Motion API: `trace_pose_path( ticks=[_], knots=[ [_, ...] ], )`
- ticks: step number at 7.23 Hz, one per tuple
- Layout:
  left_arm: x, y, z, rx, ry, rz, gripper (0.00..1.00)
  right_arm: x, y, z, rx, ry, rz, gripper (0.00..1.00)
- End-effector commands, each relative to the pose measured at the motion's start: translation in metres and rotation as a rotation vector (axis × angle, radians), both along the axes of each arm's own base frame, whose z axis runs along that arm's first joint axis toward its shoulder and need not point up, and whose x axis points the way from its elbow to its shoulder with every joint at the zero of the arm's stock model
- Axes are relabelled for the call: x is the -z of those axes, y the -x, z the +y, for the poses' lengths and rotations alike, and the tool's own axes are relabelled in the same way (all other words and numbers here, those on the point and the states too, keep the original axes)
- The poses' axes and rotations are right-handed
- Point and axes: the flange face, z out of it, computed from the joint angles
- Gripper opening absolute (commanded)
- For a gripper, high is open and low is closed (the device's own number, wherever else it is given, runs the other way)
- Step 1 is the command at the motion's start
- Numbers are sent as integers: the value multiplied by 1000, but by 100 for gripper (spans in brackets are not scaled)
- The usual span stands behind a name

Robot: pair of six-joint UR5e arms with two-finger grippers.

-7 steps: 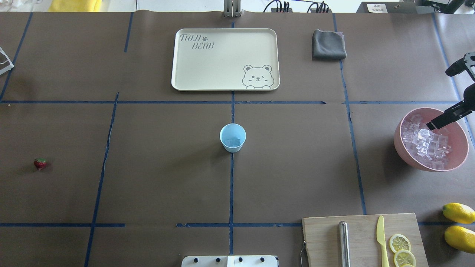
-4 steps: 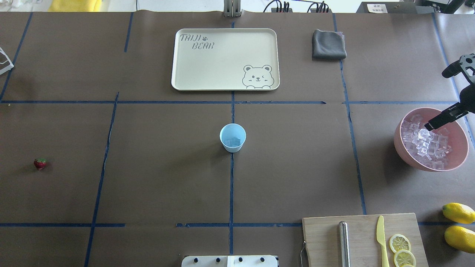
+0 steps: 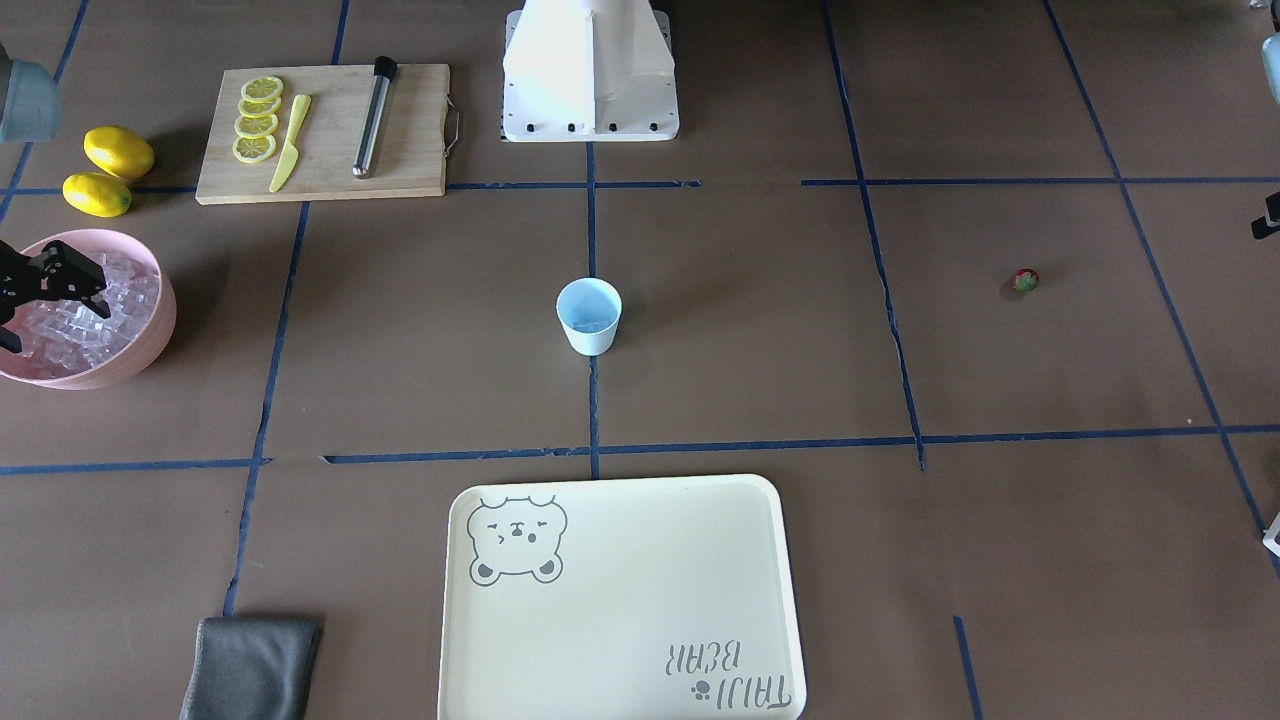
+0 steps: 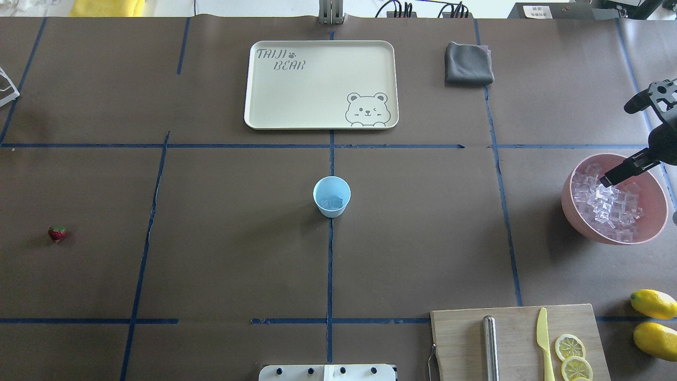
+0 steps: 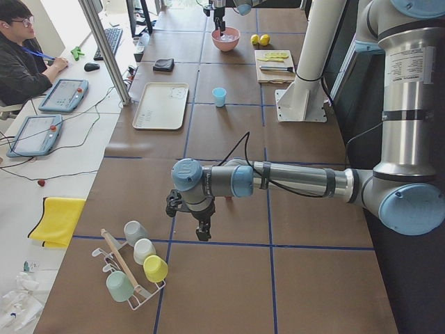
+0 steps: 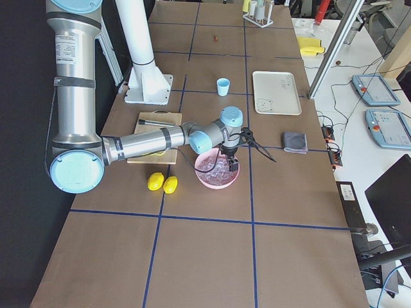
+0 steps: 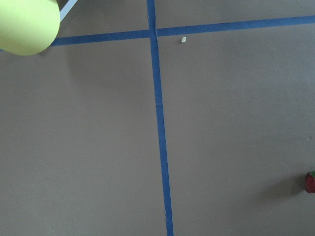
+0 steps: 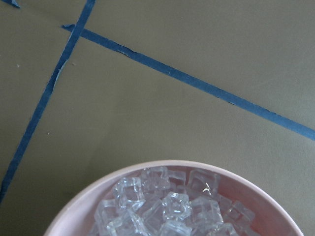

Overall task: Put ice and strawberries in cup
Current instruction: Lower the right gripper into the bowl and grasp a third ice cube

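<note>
The light blue cup (image 4: 331,196) stands upright at the table's centre with a little ice (image 4: 333,202) in its bottom. More ice (image 4: 603,203) fills the pink bowl (image 4: 565,196) at the right edge. My right gripper (image 4: 615,145) hangs open over the bowl's far side, one fingertip (image 4: 605,180) above the cubes and the other also over the bowl, with nothing held. A single strawberry (image 4: 57,233) lies far left on the table. My left gripper (image 5: 202,233) points down near it; I cannot tell whether it is open. The left wrist view catches the strawberry (image 7: 310,183) at its right edge.
A cream tray (image 4: 321,121) and a grey cloth (image 4: 468,63) lie at the back. A cutting board (image 4: 460,338) with a knife, a metal rod and lemon slices sits front right, beside two lemons (image 4: 655,303). A cup rack (image 5: 132,268) stands beyond the left gripper. A person sits at a desk.
The right gripper has come down slightly over the bowl, still open. Cup, strawberry and the rest have stayed put.
</note>
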Motion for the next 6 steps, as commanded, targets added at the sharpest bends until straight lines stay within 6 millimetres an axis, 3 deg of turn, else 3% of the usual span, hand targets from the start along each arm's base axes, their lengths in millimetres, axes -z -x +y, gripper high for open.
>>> trace_pose_path(
  ticks=[1,6],
  knots=[
    [0,-1,0,-2,0,0,100,-2,3,4,-4,12,-8,100],
    [0,-7,0,-14,0,0,100,-8,12,13,19,25,-2,99]
  ],
)
